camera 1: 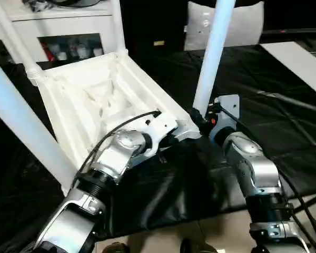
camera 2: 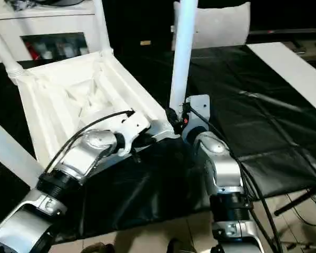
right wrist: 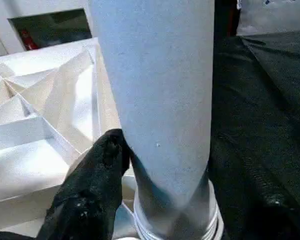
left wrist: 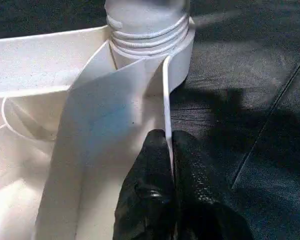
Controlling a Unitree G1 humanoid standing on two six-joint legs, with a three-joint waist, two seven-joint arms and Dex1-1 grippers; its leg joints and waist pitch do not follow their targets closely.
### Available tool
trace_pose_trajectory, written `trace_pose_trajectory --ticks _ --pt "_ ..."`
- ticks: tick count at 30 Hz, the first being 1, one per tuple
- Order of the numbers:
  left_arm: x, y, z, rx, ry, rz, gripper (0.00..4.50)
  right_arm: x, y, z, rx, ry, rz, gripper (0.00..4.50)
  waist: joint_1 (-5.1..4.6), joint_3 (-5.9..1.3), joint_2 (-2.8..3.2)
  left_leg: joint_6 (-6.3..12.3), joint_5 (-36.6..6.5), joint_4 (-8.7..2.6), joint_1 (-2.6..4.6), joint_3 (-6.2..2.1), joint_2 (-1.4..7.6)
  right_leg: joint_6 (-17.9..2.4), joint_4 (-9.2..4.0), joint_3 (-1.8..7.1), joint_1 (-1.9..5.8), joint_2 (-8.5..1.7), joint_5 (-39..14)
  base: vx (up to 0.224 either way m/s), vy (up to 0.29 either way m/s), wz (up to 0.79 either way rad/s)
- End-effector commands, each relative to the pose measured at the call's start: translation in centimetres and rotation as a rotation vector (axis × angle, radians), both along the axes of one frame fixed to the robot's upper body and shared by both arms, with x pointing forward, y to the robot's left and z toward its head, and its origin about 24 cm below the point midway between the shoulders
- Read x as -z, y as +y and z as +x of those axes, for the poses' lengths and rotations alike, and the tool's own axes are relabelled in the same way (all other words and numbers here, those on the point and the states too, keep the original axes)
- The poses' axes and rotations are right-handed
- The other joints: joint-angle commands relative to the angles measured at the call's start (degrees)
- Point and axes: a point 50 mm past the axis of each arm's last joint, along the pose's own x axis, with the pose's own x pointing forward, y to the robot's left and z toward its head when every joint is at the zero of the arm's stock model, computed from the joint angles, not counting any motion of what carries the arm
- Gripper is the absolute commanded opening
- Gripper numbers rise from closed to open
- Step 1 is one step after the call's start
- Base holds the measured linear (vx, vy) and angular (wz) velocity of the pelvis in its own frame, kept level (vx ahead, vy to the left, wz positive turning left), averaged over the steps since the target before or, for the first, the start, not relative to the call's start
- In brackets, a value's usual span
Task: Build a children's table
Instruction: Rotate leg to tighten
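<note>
Two silver metallic forearms, rounded joint housings, black ribbed collars at the wrists. Left arm (camera 1: 116,153): thin black cable looping over a white wrist bracket. Right arm (camera 1: 253,168): black cables along its 3 o'clock side, small red spot by the white wrist plate. Fingers (left wrist: 190,200) black, textured.

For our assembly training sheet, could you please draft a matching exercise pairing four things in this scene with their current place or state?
Things:
1. left gripper
2. right gripper
3. table top
4. black cover

States:
A. tilted, ribbed underside showing
B. draped over the work surface
C. pinching the top's thin side wall
D. around the near leg by its socket

Pairs: 1-C, 2-D, 3-A, 4-B
</note>
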Motion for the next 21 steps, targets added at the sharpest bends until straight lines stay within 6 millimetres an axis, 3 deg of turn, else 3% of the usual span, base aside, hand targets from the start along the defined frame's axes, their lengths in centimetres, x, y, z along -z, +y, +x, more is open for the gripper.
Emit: trace_pose_trajectory --ticks 1,9,12,13,17,19,21 --pt "-1.6 -1.1 0.0 0.045 -0.098 -0.088 0.0 0.4 1.2 -0.9 -0.144 0.004 0.035 2.91 0.38 -3.77 -0.85 3.86 -15.3 -4.12 0.36 -0.16 1.04 -6.7 -4.06 2.1 2.89 -2.5 -22.3 0.0 0.0 0.0" --pt "-0.8 1.0 -1.1 0.207 -0.078 -0.092 0.0 -0.4 -4.5 -2.2 -0.324 -0.069 -0.087 3.53 1.35 -4.19 -1.08 5.92 -11.1 -3.68 0.08 0.21 1.07 -7.9 -3.66 2.14 3.57 -2.63 -20.5 0.0 0.0 0.0" --pt "-0.5 1.7 -1.8 0.303 -0.053 -0.085 0.0 -0.8 -5.7 -2.8 -0.44 -0.076 -0.14 3.87 1.8 -4.13 -1.31 6.28 -10.4 -3.48 -0.03 0.38 0.99 -7.5 -3.72 2.19 3.44 -2.69 -23.2 0.0 0.0 0.0" --pt "-0.4 2.0 -2.1 0.337 -0.049 -0.071 0.0 -1.0 -6.0 -3.1 -0.482 -0.081 -0.155 3.87 2.0 -4.12 -1.22 6.13 -10.7 -3.43 0.27 0.4 1.15 -7.4 -3.75 2.24 3.12 -2.7 -24.0 0.0 0.0 0.0" --pt "-0.2 3.2 -3.2 0.501 -0.003 -0.049 0.0 -1.5 -6.8 -4.0 -0.682 -0.067 -0.198 3.87 2.28 -4.22 -1.41 6.03 -11.2 -3.44 0.31 0.3 1.4 -7.8 -3.51 2.15 3.21 -2.71 -24.2 0.0 0.0 0.0" --pt "-0.2 3.8 -3.5 0.562 0.018 -0.031 0.0 -1.5 -6.9 -4.4 -0.779 -0.049 -0.207 3.87 2.6 -4.2 -1.12 6.17 -11.5 -3.49 0.38 0.29 1.72 -8.8 -3.19 2.26 3.1 -2.71 -22.8 0.0 0.0 0.0" --pt "-0.2 4.3 -3.8 0.612 0.03 -0.004 0.0 -1.4 -6.9 -4.6 -0.855 -0.028 -0.218 3.87 2.97 -4.3 -1.21 6.0 -11.8 -3.45 0.66 0.36 1.9 -9.3 -3.03 2.29 2.92 -2.69 -22.2 0.0 0.0 0.0"
